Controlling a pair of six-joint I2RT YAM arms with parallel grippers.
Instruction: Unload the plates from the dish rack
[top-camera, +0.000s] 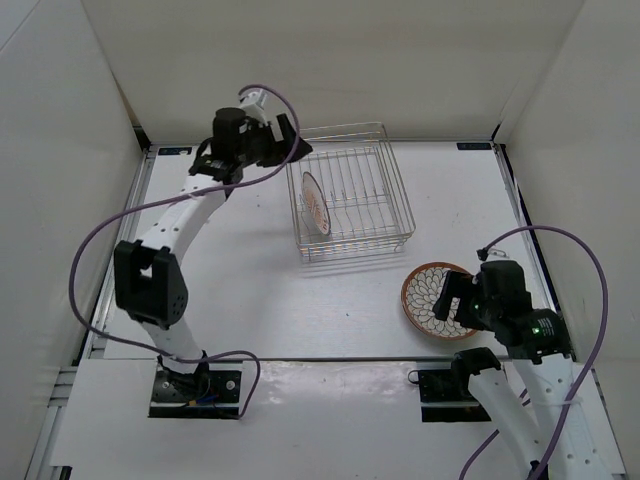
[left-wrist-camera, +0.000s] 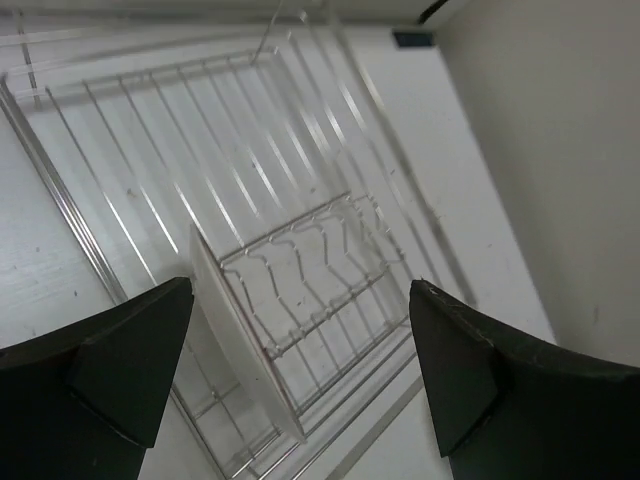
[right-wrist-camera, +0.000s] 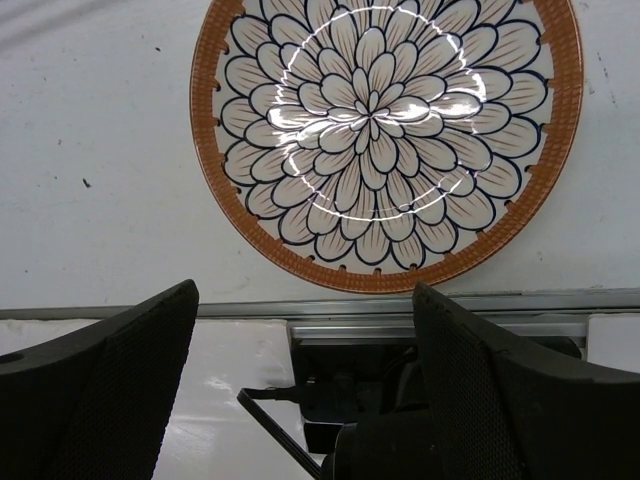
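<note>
The dish rack (top-camera: 372, 200) of thin silver wire stands at the middle of the table. One plate (top-camera: 314, 203) stands on edge in the rack's left part. In the left wrist view this plate (left-wrist-camera: 240, 345) shows edge-on with its white back, inside the rack (left-wrist-camera: 200, 150). My left gripper (top-camera: 288, 140) hangs open over the rack's far left corner, above the plate, its jaws (left-wrist-camera: 300, 300) wide apart and empty. A second plate (top-camera: 432, 297) with an orange-brown rim and white petals lies flat on the table, also large in the right wrist view (right-wrist-camera: 385, 135). My right gripper (top-camera: 456, 303) is open well above it, with nothing between the jaws (right-wrist-camera: 305, 295).
White walls close in the table on the left, back and right. A metal rail (right-wrist-camera: 300, 308) runs along the table's near edge, just below the flat plate, with the right arm's base mount (top-camera: 455, 382) behind it. Purple cables loop off both arms.
</note>
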